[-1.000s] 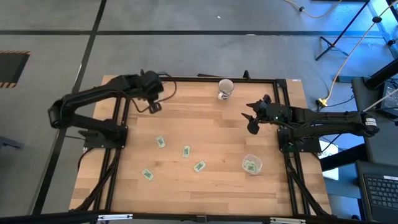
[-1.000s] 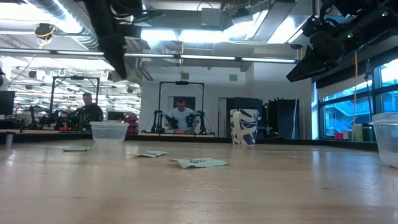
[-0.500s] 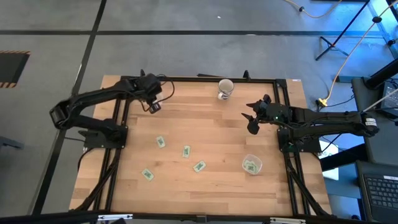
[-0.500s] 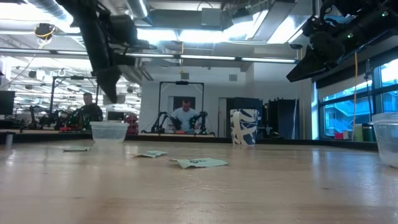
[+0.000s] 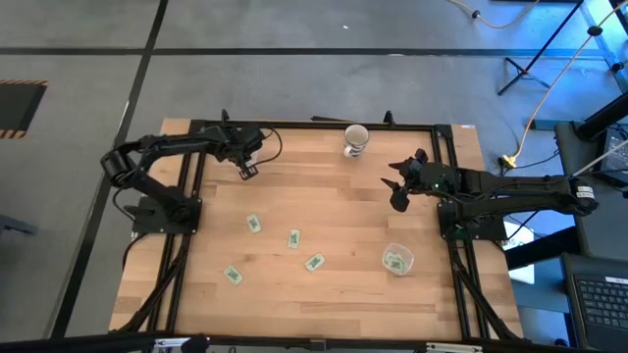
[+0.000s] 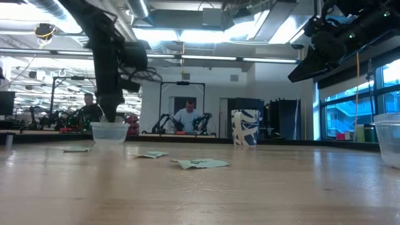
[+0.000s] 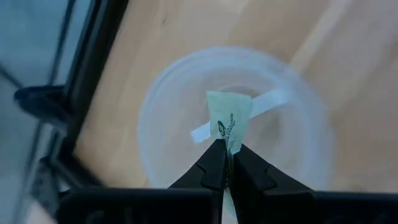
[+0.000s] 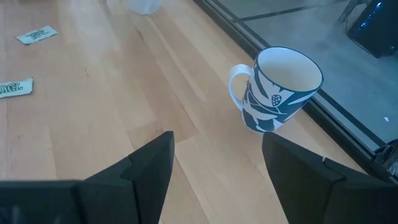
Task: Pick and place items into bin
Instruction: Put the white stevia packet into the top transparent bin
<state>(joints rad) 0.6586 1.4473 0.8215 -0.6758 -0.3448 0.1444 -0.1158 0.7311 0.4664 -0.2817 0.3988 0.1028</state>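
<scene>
left gripper has swung over to the clear cup at the table's back left, pinching a green packet above it. right gripper hangs spread near the mug.

Overhead, table-level, 2 close wrist views

Green packets with white edges and dark print lie on the pale, light-brown wooden table: one at nine o'clock of another, a third at five o'clock. The mug is white with a dark blue leafy pattern. A clear cup holds a green packet.
</scene>
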